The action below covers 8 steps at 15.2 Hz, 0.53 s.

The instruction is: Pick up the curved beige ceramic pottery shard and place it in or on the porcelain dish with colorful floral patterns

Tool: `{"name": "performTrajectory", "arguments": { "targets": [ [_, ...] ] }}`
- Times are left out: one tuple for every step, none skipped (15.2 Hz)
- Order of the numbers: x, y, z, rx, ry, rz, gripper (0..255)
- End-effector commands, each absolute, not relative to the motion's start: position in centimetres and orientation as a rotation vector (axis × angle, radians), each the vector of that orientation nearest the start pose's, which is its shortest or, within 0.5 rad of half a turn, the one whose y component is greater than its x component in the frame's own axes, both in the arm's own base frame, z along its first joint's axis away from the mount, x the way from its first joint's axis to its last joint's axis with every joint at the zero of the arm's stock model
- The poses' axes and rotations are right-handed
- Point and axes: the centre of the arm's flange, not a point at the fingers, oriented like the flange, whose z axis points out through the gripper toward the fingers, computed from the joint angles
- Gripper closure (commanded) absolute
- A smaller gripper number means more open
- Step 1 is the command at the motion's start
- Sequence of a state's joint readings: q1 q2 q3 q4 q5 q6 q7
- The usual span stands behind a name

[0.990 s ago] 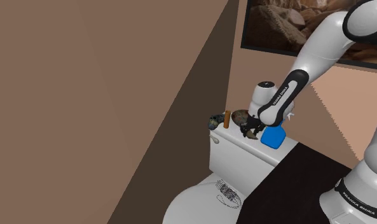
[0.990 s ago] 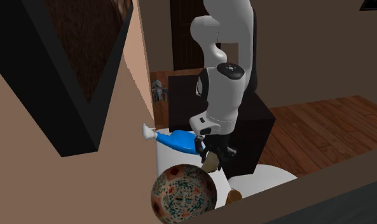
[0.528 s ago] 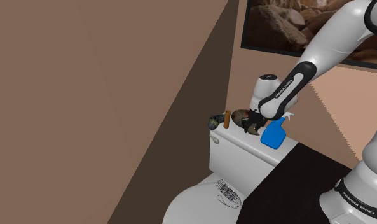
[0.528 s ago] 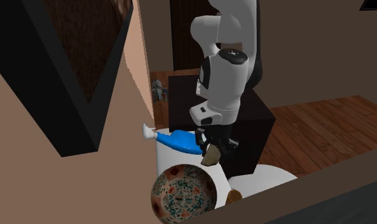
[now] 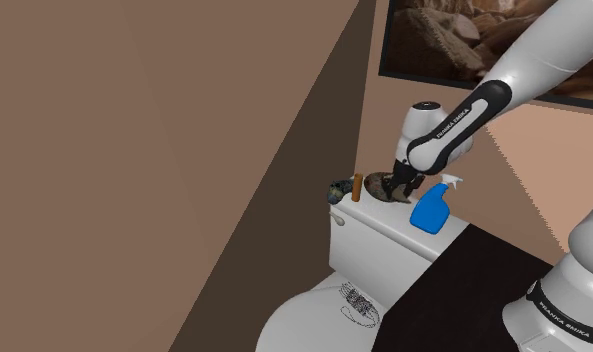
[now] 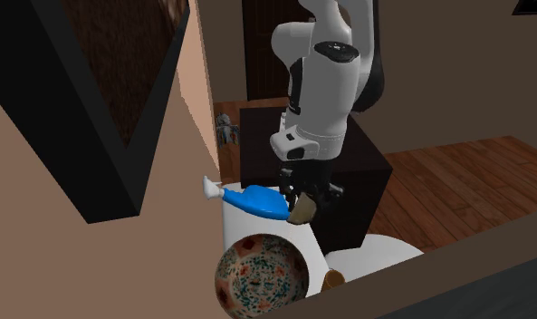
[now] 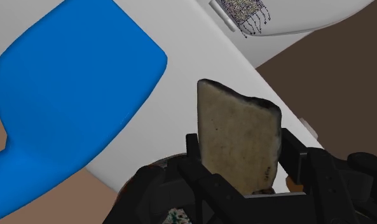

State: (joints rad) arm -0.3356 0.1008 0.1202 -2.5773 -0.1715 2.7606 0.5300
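My black gripper (image 7: pixel 239 167) is shut on the beige curved shard (image 7: pixel 239 141), which sticks out past the fingertips. In the second exterior view the shard (image 6: pixel 301 211) hangs in the gripper (image 6: pixel 304 201) above the white toilet tank lid, just beyond the far rim of the floral dish (image 6: pixel 260 275). In the shoulder view the gripper (image 5: pixel 401 185) hovers over the dish (image 5: pixel 381 186), between the brown upright object and the blue spray bottle (image 5: pixel 430 209).
The blue spray bottle (image 6: pixel 254 198) lies on the tank lid (image 5: pixel 384 232) beside the gripper. A brown upright object (image 5: pixel 357 187) and a small dark item (image 5: pixel 338 190) stand at the lid's far end. The toilet bowl (image 5: pixel 319 315) and my black stand (image 5: pixel 464 290) lie below.
The gripper has carried the shard almost straight up, not nearer the dish. It stays shut on the shard.
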Motion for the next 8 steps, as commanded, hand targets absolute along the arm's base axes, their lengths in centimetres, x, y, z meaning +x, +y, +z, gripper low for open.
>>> {"name": "performTrajectory", "arguments": {
  "targets": [
    [44.6,-9.0,24.4,-3.045,0.925,-0.146,255],
    [44.6,-9.0,24.9,-3.045,0.925,-0.146,255],
    [45.5,-9.9,24.9,-3.045,0.925,-0.146,255],
    [46.5,-10.8,24.9,-3.045,0.925,-0.146,255],
    [47.4,-11.7,24.9,-3.045,0.925,-0.146,255],
    [48.4,-12.6,24.9,-3.045,0.925,-0.146,255],
    [49.3,-13.5,24.9,-3.045,0.925,-0.146,255],
    [50.3,-14.5,24.9,-3.045,0.925,-0.146,255]
  ]
}}
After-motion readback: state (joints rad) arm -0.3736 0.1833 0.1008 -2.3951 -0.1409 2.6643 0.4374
